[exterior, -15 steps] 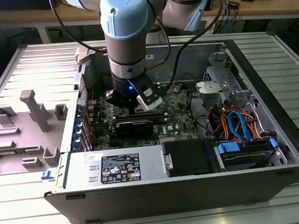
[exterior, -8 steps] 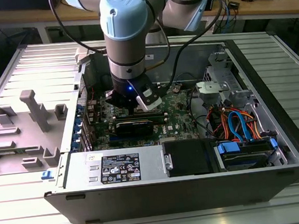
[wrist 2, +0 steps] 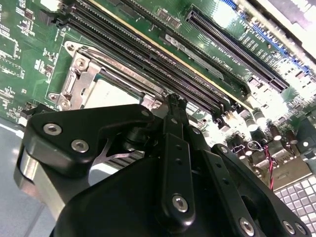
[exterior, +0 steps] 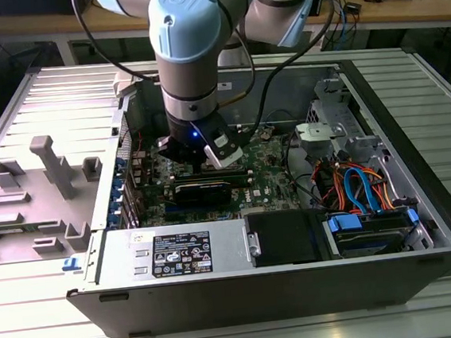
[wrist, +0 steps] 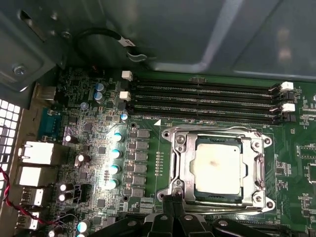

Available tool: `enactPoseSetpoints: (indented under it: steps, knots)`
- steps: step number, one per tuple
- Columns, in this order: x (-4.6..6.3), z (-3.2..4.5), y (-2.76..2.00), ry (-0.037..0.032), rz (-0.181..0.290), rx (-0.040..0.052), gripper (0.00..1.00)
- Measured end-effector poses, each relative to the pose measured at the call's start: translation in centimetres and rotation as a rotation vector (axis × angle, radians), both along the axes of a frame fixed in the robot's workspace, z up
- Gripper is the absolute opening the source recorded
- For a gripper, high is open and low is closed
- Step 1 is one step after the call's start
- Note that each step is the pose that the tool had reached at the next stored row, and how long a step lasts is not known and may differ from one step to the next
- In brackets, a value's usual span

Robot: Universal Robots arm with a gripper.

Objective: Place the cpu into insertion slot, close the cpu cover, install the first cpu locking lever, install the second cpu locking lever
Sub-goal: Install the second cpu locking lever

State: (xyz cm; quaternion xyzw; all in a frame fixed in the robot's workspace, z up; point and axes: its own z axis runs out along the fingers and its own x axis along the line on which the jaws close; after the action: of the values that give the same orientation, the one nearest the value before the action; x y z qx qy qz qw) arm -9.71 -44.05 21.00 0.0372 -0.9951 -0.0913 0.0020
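Cpu point(wrist: 218, 167) seated under cpu cover point(wrist: 183, 168); your pincer point(wrist: 173, 205) pressed together at cover edge. Thin, stiff, springy metal: judge push edges only.

1. Whole thing sits on a ribbed, light grey metal table point(exterior: 33, 331) that fills the lower part of the exterior view.
2. Wooden workbench point(exterior: 402, 10) runs across the top, cluttered with cables and small electronics at the upper right.
3. Grey plastic fixture blocks point(exterior: 47, 182) at middle left.
4. Bright light glares off the tabletop.
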Motion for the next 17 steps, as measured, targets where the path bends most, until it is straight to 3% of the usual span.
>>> enactPoseSetpoints:
  steps: [11,17]
  knots:
    - [-0.49,-0.39,-0.02,0.0001,0.015,0.0217,0.11]
    - [-0.48,-0.60,-0.01,-0.0004,0.026,0.0414,0.11]
